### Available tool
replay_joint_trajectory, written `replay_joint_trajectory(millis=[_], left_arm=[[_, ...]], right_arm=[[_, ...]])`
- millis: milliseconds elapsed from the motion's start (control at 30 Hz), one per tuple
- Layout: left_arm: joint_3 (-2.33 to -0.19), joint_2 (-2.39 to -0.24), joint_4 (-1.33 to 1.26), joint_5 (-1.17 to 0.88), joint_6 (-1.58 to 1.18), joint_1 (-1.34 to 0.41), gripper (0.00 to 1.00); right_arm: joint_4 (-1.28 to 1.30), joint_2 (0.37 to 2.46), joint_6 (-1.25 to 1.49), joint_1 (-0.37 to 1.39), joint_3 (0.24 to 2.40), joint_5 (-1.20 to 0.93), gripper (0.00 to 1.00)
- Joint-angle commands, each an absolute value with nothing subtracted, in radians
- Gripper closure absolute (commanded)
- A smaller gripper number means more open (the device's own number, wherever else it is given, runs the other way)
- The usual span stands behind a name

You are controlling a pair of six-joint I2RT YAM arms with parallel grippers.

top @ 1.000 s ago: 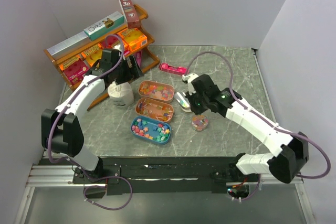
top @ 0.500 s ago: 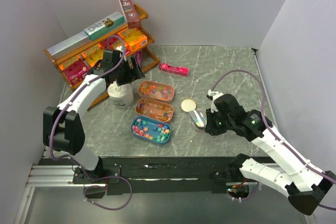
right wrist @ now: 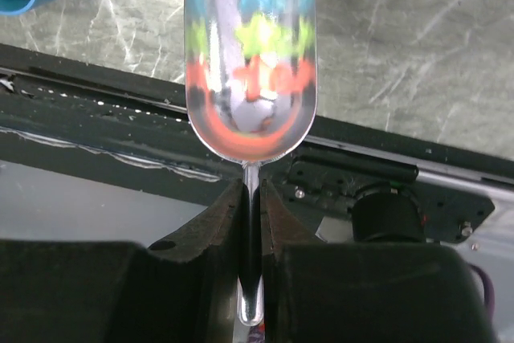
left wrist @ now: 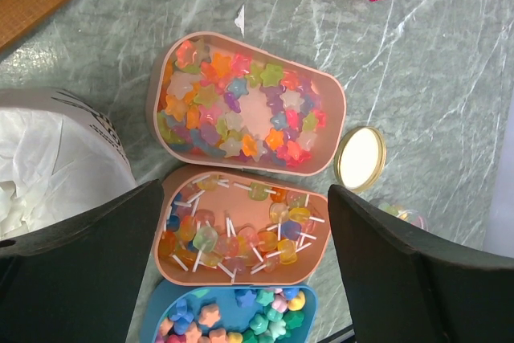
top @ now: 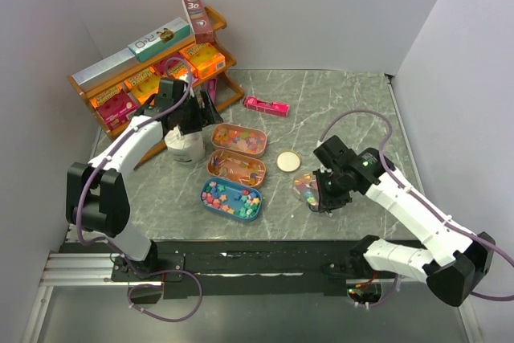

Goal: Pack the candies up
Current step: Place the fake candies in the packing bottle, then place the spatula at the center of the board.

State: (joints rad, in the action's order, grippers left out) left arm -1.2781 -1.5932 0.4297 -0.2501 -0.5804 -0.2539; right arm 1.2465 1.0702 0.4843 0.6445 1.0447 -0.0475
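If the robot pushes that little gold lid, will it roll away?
Probably not: the gold lid lies flat on the marbled table, so it would likely slide. It looks thin, so probably light and easily flicked.

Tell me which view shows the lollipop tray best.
Left wrist: the lollipop tray sits mid-frame, close and sharp, every stick distinct. The top view shows the tray whole but small, details lost. The right wrist view misses it.
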Motion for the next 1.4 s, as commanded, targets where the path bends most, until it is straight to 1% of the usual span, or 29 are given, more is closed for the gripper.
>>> replay_joint_trajectory(millis=[0, 500, 700, 800, 867, 933, 967, 1033, 1100, 1133, 1233, 1267, 1300, 1367], left_arm=[[-1.270, -1.569, 0.390, -0.276, -0.592, -0.252, 0.11], [-1.250, -1.557, 0.376, -0.279, -0.597, -0.252, 0.10], [-1.253, -1.554, 0.379, -0.273, -0.598, -0.252, 0.09], [-1.252, -1.543, 0.385, -0.268, -0.601, -0.252, 0.08], [-1.250, -1.533, 0.391, -0.262, -0.603, -0.252, 0.07], [-1.256, -1.523, 0.402, -0.249, -0.601, -0.252, 0.05], [-1.258, -1.516, 0.413, -0.242, -0.600, -0.252, 0.04], [-1.266, -1.505, 0.422, -0.224, -0.598, -0.252, 0.02], [-1.278, -1.494, 0.439, -0.219, -0.591, -0.252, 0.00], [-1.281, -1.491, 0.439, -0.216, -0.585, -0.252, 0.01], [-1.282, -1.465, 0.440, -0.212, -0.575, -0.252, 0.01], [-1.281, -1.451, 0.437, -0.206, -0.574, -0.252, 0.03], [-1.281, -1.447, 0.437, -0.207, -0.572, -0.252, 0.04], [-1.282, -1.434, 0.436, -0.206, -0.571, -0.252, 0.04]], right_arm=[[1.333, 1.081, 0.517, 0.607, 1.118, -0.034, 1.00], [1.439, 1.152, 0.422, 0.522, 1.215, -0.135, 1.00], [1.450, 1.152, 0.416, 0.457, 1.293, -0.074, 1.00], [1.364, 1.169, 0.396, 0.375, 1.316, -0.029, 1.00], [1.263, 1.207, 0.396, 0.310, 1.315, 0.030, 1.00], [1.182, 1.268, 0.387, 0.241, 1.298, 0.029, 1.00], [1.085, 1.294, 0.379, 0.218, 1.287, 0.026, 1.00], [1.013, 1.402, 0.377, 0.154, 1.290, 0.035, 1.00], [0.956, 1.494, 0.373, 0.126, 1.342, 0.057, 1.00], [0.948, 1.585, 0.368, 0.112, 1.368, 0.063, 1.00], [0.942, 1.737, 0.351, 0.087, 1.469, 0.098, 1.00], [0.946, 1.768, 0.344, 0.084, 1.494, 0.119, 1.00], [0.953, 1.819, 0.339, 0.086, 1.532, 0.127, 1.00], [0.950, 1.854, 0.327, 0.084, 1.552, 0.132, 1.00]])
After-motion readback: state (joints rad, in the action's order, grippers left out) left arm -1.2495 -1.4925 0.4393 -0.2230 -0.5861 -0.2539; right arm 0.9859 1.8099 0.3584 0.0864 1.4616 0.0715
